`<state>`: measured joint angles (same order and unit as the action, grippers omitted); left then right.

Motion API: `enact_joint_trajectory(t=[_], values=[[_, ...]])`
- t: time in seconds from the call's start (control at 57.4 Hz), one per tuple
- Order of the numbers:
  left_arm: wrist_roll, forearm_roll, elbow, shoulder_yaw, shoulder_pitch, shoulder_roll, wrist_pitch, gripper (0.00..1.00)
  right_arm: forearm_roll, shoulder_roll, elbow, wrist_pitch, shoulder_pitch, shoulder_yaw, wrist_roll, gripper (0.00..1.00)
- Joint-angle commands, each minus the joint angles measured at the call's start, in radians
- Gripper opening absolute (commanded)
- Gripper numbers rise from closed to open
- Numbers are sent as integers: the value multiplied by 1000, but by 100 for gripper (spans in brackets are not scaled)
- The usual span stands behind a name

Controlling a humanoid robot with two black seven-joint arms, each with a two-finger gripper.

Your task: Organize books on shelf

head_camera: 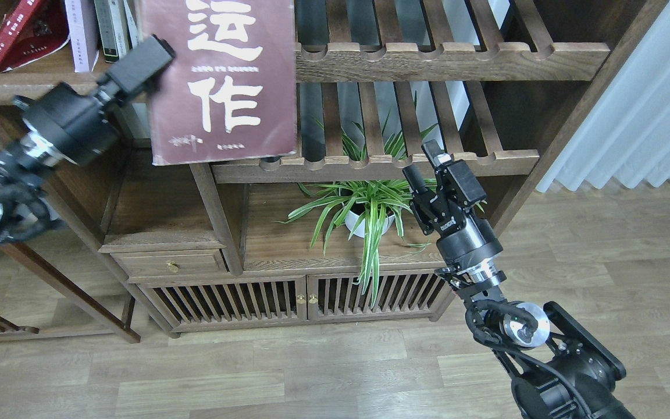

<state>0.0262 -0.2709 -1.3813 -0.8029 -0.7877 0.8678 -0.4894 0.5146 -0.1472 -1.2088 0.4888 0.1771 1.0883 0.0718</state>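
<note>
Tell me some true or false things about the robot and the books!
1. The left gripper is at the big maroon book. True.
2. The right gripper holds a book. False: it holds nothing and hangs in front of the plant.
3. The red book leans on the shelf. True.
4. The plant sits on the floor. False: it stands inside the cabinet, above the doors.
5. The maroon book has white characters. True.
</note>
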Motion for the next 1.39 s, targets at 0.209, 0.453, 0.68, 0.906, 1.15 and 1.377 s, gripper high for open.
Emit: enact_joint_trajectory(t=[0.209,0.453,0.68,0.906,1.15,1.377], values=[[-26,-1,1,-30,-25,206,1,2,-14,6,14,0,-1,-13,0,80],[-42,-11,19,-68,-82,346,1,1,-31,21,29,0,-4,-19,0,81],[-19,-10,54,-102,-81,401,1,0,-31,24,29,0,-8,-39,2,81],[66,-2,130,-160,-82,474,1,0,-47,24,29,0,-8,-41,2,81],[87,70,211,-199,-82,477,1,0,-59,28,29,0,-11,-41,2,81],[77,157,272,-222,-82,444,1,0,-59,29,29,0,-11,-41,3,81]])
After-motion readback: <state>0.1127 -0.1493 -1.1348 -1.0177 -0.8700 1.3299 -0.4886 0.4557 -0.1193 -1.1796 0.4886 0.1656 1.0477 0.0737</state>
